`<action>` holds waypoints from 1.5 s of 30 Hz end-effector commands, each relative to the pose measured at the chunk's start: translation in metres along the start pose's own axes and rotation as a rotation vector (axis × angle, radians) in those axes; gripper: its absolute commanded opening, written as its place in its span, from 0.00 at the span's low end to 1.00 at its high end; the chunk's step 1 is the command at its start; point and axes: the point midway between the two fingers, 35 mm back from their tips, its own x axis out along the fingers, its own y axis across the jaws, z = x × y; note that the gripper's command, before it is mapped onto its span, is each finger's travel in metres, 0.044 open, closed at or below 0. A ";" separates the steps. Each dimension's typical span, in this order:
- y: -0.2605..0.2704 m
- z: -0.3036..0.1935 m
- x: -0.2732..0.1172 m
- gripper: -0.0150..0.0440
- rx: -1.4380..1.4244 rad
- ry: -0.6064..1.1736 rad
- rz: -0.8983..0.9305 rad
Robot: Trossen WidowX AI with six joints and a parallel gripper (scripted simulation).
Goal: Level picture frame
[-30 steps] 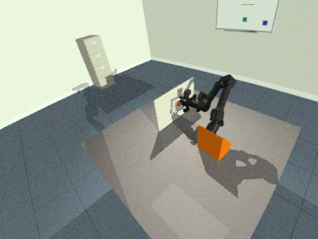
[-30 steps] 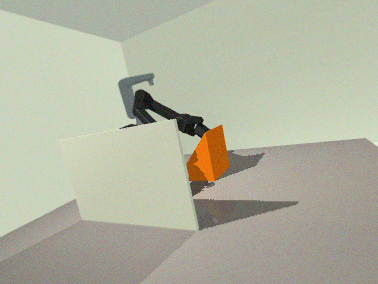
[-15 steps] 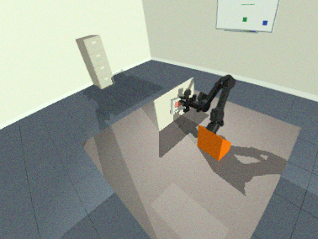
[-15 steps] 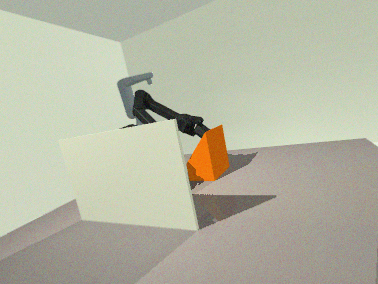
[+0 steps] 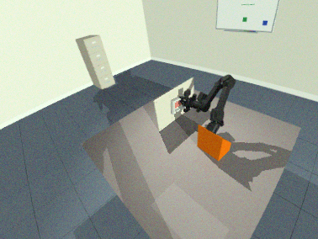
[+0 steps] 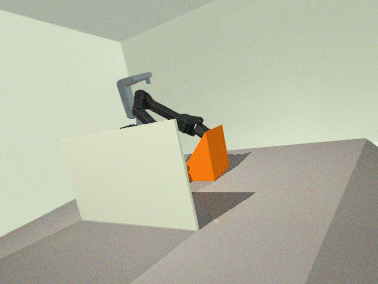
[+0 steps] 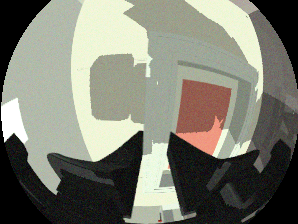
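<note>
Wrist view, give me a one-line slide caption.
Gripper shut on the picture frame, red picture facing the camera.

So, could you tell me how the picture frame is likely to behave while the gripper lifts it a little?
The picture frame looks flat with straight edges, so it should probably stay stiff. It seems thin and small beside the wall panel, so likely light. The gripper is shut on its upper edge only, so it may pivot or swing.
</note>
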 end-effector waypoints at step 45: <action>-0.002 0.007 -0.100 0.69 0.064 0.000 -0.008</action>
